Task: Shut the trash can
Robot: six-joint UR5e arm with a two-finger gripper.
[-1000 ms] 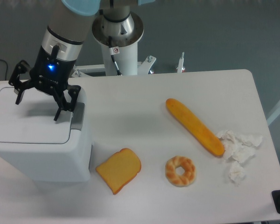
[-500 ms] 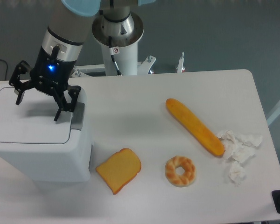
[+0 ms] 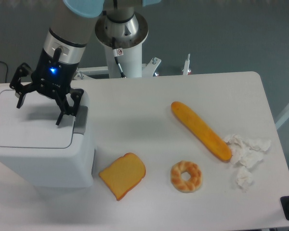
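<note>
Nothing has moved since before. Near the desk's front edge lie a yellow toast slice point(image 3: 122, 175) and a round doughnut point(image 3: 186, 176). At the left edge sits the big white plastic trash can point(image 3: 36, 149), lid down. Above it hangs the black gripper point(image 3: 38, 111), jaws wide, holding nothing.

You have a pale grey-white trash can point(image 3: 38, 149) with a darker grey latch tab point(image 3: 80, 120) at the white table's point(image 3: 149, 101) left edge. The gripper point(image 3: 38, 111) is black, lit by a small blue light. You see a golden-orange baguette point(image 3: 200, 130), a toast slice point(image 3: 122, 175) with browner crust, a tan-and-cream mottled doughnut point(image 3: 186, 176), and white crumpled tissue point(image 3: 245, 154) at the right edge.
</note>
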